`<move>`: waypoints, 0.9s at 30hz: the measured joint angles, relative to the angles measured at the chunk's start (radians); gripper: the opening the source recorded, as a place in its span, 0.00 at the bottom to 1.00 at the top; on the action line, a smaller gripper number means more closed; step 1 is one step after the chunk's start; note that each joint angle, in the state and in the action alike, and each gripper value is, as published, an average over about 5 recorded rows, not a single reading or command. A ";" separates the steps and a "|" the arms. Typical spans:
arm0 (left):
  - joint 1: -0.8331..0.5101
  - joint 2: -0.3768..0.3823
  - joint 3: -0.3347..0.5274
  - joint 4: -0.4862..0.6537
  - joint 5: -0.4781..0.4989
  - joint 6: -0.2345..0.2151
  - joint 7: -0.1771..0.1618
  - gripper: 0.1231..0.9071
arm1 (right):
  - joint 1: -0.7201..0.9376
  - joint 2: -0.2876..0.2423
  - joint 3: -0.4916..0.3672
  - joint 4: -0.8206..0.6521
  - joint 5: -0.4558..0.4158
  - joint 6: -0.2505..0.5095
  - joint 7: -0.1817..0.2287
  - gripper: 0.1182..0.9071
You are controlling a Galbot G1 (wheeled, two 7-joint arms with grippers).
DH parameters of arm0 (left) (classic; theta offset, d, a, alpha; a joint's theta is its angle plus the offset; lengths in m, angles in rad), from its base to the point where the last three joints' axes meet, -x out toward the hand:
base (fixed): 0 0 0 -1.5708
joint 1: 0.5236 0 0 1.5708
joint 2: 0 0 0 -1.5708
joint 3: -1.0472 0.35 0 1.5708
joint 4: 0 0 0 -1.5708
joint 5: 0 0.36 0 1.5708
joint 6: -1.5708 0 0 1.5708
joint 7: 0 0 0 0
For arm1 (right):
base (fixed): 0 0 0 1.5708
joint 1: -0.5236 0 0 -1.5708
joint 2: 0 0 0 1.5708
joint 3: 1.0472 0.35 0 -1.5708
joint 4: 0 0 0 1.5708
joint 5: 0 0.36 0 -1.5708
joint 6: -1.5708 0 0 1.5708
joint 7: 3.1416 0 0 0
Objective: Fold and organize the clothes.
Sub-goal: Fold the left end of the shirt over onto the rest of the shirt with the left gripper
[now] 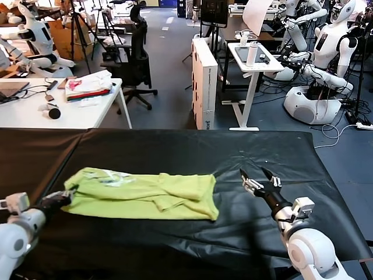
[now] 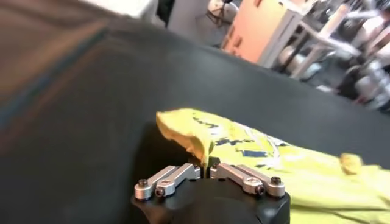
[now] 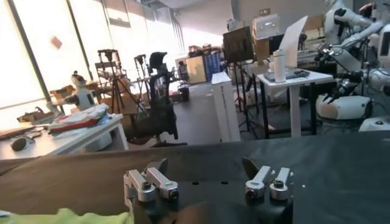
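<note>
The soft, light T-shirt (image 1: 143,195) probably flops; left hand (image 1: 63,198) pinches its lower-left corner. Right hand (image 1: 260,179) waits wide, lower right.

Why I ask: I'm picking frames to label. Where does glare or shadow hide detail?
Right wrist view: the windows glare white and wash out that side, though the right gripper and its open jaws stay readable. Head view: even light, only a faint sheen on the black table cover. Left wrist view: no glare; the T-shirt is evenly lit at the left gripper.
</note>
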 joint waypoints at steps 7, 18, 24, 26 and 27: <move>0.013 -0.057 0.026 -0.100 -0.088 0.059 -0.073 0.08 | -0.015 0.006 0.014 0.011 -0.002 -0.011 0.001 1.00; -0.127 -0.238 0.252 -0.168 -0.220 0.123 -0.169 0.08 | -0.090 0.024 0.085 0.035 -0.039 -0.002 -0.006 1.00; -0.220 -0.322 0.369 -0.139 -0.177 0.114 -0.162 0.08 | -0.141 0.040 0.123 0.045 -0.055 0.004 -0.008 1.00; -0.236 -0.344 0.401 -0.130 -0.161 0.112 -0.158 0.08 | -0.152 0.045 0.131 0.046 -0.060 0.005 -0.008 1.00; -0.242 -0.354 0.416 -0.124 -0.153 0.111 -0.156 0.08 | -0.156 0.047 0.133 0.047 -0.064 0.005 -0.008 1.00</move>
